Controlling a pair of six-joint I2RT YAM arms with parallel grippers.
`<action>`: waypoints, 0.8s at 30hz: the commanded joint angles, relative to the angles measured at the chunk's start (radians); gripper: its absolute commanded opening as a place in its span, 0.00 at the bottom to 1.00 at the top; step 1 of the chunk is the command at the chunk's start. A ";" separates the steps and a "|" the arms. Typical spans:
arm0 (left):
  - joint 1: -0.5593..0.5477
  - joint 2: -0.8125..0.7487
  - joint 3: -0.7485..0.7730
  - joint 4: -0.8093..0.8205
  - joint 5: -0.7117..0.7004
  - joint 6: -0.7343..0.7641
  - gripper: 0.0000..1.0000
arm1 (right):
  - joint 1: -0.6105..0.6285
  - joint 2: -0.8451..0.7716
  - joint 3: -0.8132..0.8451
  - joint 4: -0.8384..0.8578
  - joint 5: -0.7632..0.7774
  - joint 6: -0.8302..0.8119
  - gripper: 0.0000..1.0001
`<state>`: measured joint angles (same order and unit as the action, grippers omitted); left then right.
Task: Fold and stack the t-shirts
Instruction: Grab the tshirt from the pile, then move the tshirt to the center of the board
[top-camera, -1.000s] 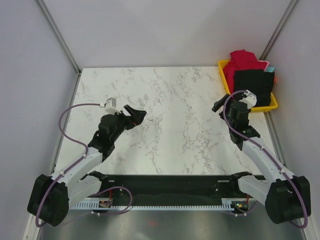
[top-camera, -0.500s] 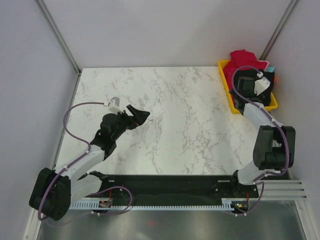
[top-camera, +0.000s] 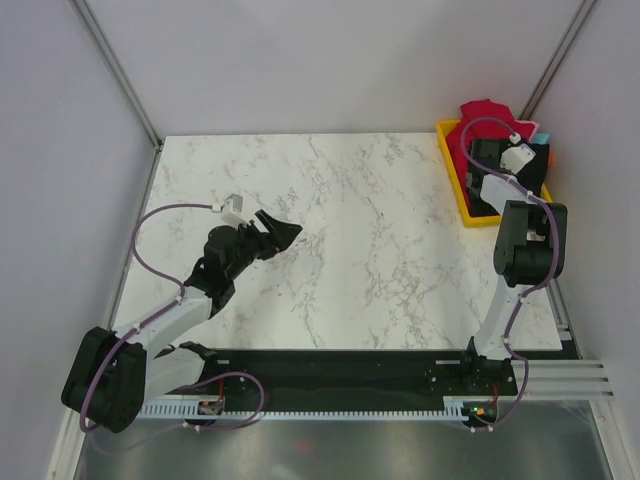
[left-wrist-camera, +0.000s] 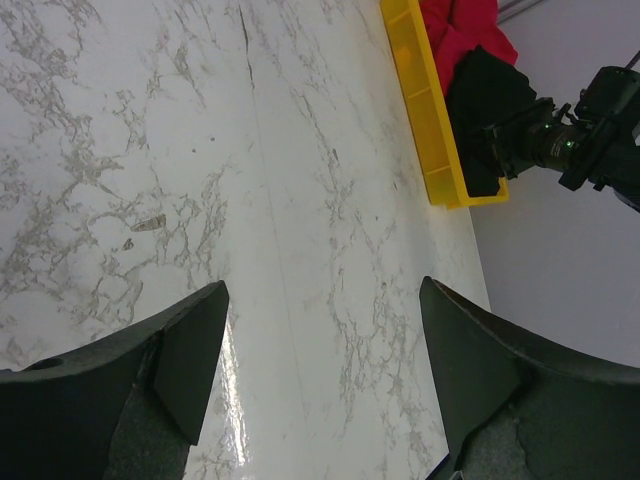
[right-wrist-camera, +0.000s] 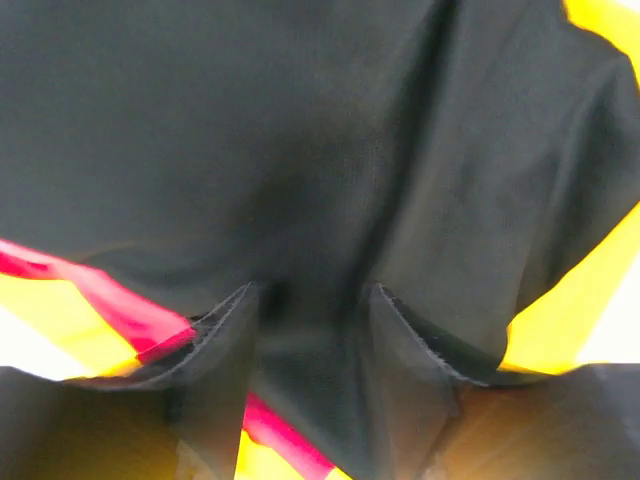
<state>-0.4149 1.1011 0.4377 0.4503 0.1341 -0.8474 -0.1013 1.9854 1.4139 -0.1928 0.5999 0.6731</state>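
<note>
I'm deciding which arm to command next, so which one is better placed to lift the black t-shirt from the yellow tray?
Right. The right gripper is down in the yellow tray, pressed into the black t-shirt. The left gripper hangs open over the marble table, far from it.

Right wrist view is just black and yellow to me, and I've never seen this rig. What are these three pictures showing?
Two robot arms stand at a marble table. The top view looks down from above; each wrist view looks past that arm's own fingers. The right gripper is in the yellow tray, fingers either side of a fold of the black t-shirt; whether it grips yet is unclear. A red t-shirt lies there too. The left gripper hangs open over the table, empty.
</note>
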 joint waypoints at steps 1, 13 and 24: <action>-0.004 -0.001 0.024 0.030 0.013 -0.022 0.84 | -0.003 0.026 0.060 -0.042 0.024 0.006 0.38; -0.004 0.016 0.035 0.025 0.022 -0.019 0.83 | 0.093 -0.261 0.108 -0.059 0.110 -0.098 0.00; -0.002 -0.012 0.032 0.013 0.009 -0.007 0.82 | 0.570 -0.507 0.385 -0.033 -0.098 -0.312 0.00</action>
<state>-0.4164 1.1122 0.4385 0.4500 0.1383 -0.8474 0.3183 1.5467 1.6875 -0.2661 0.5800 0.4736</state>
